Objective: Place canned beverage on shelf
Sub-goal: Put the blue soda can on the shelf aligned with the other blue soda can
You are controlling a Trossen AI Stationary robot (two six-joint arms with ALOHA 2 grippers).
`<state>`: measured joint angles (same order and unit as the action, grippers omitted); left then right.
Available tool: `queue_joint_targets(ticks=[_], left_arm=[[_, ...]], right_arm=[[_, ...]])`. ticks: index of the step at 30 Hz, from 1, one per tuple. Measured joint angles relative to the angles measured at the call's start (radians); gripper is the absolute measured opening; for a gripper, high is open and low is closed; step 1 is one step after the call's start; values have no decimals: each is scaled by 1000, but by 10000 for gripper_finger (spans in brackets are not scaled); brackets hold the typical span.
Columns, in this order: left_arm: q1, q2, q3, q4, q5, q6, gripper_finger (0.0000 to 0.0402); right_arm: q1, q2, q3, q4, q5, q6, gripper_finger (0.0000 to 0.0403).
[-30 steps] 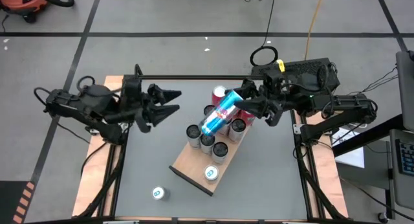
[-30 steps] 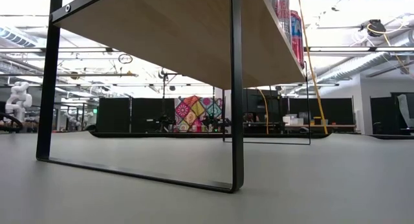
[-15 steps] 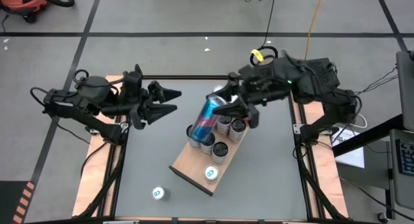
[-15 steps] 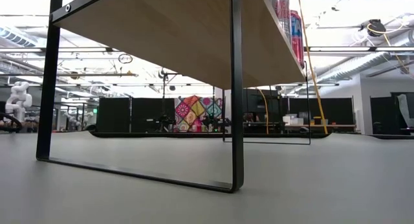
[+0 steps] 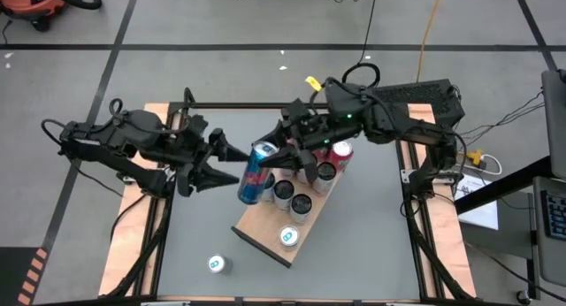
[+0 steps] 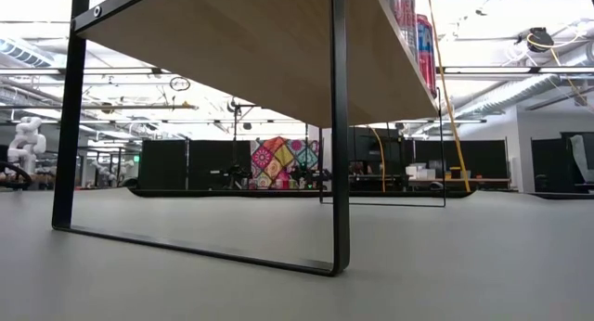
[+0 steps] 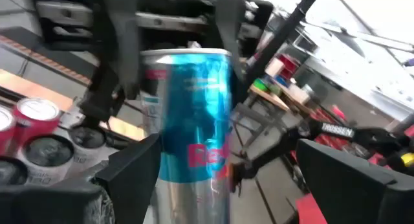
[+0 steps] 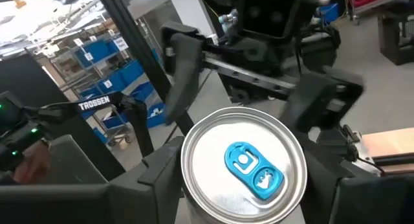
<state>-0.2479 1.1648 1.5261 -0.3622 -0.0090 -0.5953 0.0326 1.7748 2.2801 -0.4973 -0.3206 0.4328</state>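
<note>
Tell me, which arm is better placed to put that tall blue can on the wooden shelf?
The right. Its claw grips the blue can beside the shelf; the left claw is open, holding nothing.

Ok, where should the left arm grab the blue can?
Around the blue can on its round lower body, coming in from the left gripper side: the right gripper holds the top end, and the tilted can's bare side faces the open jaws.

Blue-and-silver can (image 5: 256, 172), light-brown shelf (image 5: 265, 223), red cans (image 5: 341, 150).
</note>
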Motion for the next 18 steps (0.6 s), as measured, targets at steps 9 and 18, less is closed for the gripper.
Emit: queue_joint_targets(ticks=[9, 18], left_arm=[[13, 0, 0, -82, 32, -43, 356], [32, 34, 0, -81, 39, -53, 356]], right_arm=[[2, 39, 2, 17, 1, 0, 201], [2, 58, 2, 28, 4, -9, 201]])
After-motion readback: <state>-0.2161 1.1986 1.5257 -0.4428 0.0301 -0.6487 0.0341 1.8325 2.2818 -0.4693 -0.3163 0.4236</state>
